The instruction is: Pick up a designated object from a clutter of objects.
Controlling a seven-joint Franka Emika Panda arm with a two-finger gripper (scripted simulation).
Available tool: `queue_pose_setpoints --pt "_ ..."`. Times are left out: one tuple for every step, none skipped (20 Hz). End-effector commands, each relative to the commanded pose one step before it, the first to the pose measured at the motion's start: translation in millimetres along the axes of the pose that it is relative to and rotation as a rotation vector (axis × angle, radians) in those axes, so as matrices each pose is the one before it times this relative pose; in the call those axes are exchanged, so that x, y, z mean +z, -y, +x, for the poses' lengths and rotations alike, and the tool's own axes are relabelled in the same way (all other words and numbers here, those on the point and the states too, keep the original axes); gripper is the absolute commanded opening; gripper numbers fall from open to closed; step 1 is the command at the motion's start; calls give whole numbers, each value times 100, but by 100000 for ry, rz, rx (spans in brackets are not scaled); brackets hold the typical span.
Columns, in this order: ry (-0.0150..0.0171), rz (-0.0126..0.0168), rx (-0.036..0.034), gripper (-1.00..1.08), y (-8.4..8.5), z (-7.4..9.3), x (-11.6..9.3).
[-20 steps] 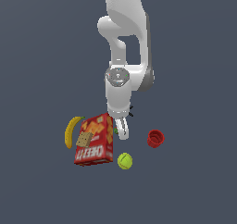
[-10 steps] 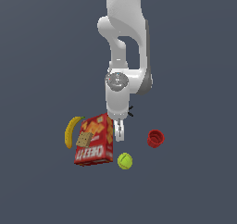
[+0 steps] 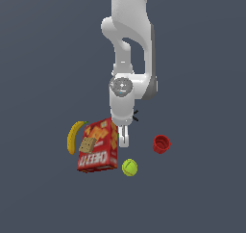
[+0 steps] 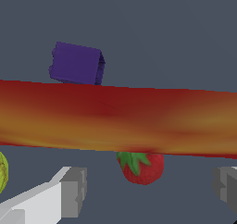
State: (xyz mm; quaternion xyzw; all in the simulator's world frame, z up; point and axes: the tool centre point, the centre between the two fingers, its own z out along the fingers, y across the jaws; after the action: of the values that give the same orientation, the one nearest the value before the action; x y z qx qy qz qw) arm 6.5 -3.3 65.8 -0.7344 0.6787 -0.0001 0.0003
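The strawberry, tiny and red with a green leafy top, shows in the wrist view just past the edge of the red cracker box. My gripper is open, and the strawberry sits ahead of the gap between its grey fingers. In the exterior view the gripper hangs low beside the right edge of the cracker box, and the strawberry is hidden there. Around it lie the banana, the tennis ball, the red cup and a small black clamp.
A purple blocky object lies beyond the box in the wrist view. The tennis ball shows at that picture's edge. Everything rests on a plain dark grey floor.
The gripper has come down slightly beside the box's right edge, and its fingers look turned edge-on. None of the objects has moved.
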Motion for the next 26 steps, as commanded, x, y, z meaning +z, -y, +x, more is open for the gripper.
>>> queue_pose_setpoints --pt "-6 -94 98 100 -69 8 891" --pt "-4 3 49 100 -18 1 484" --pt "-5 4 69 100 -19 9 542" --pt "-3 4 49 100 -14 -1 533" --pt "-3 4 49 100 -6 4 463" --pt "0 0 0 100 4 -19 396" --pt "0 7 48 100 8 12 325" --pt "0 0 0 100 15 -11 264" --pt "6 11 47 100 15 19 195" --pt "0 0 0 100 16 -5 141" --pt "0 0 0 100 11 -2 83" --pt "0 0 0 100 4 -1 27" --pt "0 0 0 -100 0 0 0" --pt "0 0 0 -100 0 0 0" --pt "0 0 0 -100 0 0 0" --pt "0 0 0 -100 0 0 0" --pt "0 0 0 -100 0 0 0" --pt "0 0 0 -100 0 0 0" --pt "0 0 0 -100 0 0 0" --pt "0 0 0 -100 0 0 0" --pt "0 0 0 -100 0 0 0" --pt "0 0 0 -100 0 0 0" --pt "17 109 -45 -100 41 -28 -59" --pt "0 0 0 -100 8 -13 -29" --pt "0 0 0 -100 25 -38 -86" --pt "0 0 0 -100 41 -63 -143"
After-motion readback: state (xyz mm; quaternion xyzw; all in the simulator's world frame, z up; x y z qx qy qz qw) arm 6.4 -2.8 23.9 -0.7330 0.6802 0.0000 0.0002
